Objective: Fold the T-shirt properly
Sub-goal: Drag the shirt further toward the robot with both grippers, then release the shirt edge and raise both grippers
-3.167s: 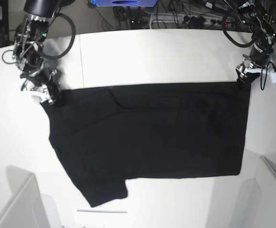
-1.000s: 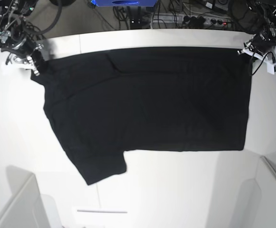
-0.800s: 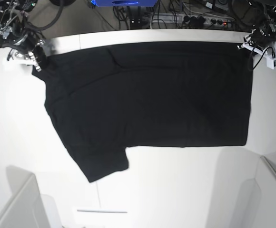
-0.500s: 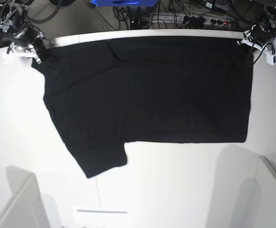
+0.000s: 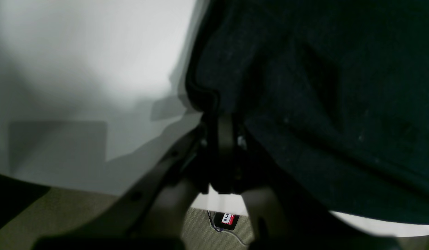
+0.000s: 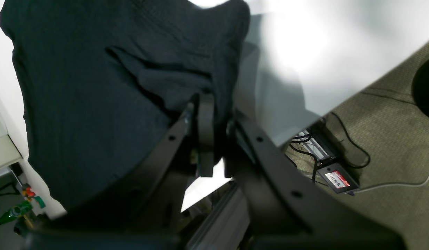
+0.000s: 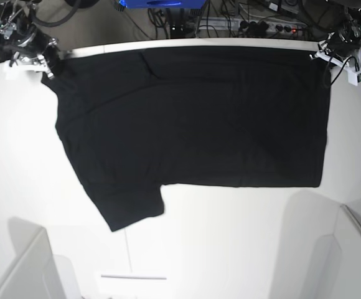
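The black T-shirt (image 7: 193,118) lies spread on the white table (image 7: 230,249), plain side up, reaching the far edge, with one sleeve (image 7: 131,208) at the front left. My left gripper (image 7: 322,55) is shut on the shirt's far right corner; in the left wrist view the closed fingers (image 5: 223,139) pinch the hem of the cloth (image 5: 322,86). My right gripper (image 7: 45,64) is shut on the far left corner; in the right wrist view the fingers (image 6: 205,114) clamp bunched cloth (image 6: 96,86). No print shows.
Cables and a power strip (image 7: 261,25) lie on the floor behind the table. A blue device (image 7: 162,4) sits at the far edge. Grey box edges show at the front left (image 7: 25,268) and front right (image 7: 355,249). A small labelled box (image 6: 336,178) lies on the carpet.
Both grippers have dragged the shirt's top edge away from the camera to the table's far edge. The whole shirt slid back with them and lies more stretched.
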`<state>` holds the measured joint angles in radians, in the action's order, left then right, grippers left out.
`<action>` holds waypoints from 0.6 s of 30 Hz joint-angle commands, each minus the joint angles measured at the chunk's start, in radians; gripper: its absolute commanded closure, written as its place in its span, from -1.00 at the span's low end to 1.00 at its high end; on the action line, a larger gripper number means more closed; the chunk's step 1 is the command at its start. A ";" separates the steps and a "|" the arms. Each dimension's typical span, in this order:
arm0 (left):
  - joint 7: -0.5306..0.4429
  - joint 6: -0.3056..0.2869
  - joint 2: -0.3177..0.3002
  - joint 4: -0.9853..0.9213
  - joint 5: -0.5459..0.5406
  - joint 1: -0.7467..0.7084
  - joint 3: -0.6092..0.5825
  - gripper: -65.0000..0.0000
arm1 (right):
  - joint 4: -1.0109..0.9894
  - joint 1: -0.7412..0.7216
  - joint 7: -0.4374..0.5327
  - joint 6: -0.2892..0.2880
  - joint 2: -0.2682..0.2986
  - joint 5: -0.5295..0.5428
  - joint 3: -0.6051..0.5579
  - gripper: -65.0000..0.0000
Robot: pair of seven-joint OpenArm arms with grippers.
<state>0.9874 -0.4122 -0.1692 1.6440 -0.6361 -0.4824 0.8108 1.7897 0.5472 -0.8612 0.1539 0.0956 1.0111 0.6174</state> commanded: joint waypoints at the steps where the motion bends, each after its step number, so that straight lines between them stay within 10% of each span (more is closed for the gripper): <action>1: 0.000 -0.001 -0.010 0.015 -0.003 -0.006 0.008 0.85 | 0.020 0.006 0.012 -0.004 0.011 0.012 0.011 0.70; 5: 0.000 -0.001 -0.010 0.015 -0.003 -0.006 0.017 -0.06 | 0.020 0.020 0.021 -0.006 -0.009 0.028 0.012 0.07; 8: 0.000 -0.001 -0.008 0.015 -0.003 -0.005 0.078 -0.49 | 0.025 0.027 0.013 -0.006 -0.029 0.064 0.055 -0.01; 18: -0.002 -0.001 -0.011 0.163 -0.003 0.004 0.262 -0.64 | 0.174 0.012 0.021 -0.007 -0.050 -0.047 0.140 -0.01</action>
<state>0.9993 -0.4080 -0.1684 1.7924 -0.6250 -0.4744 1.0698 1.9400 0.5682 -0.8684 0.1543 0.0288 0.9463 0.7528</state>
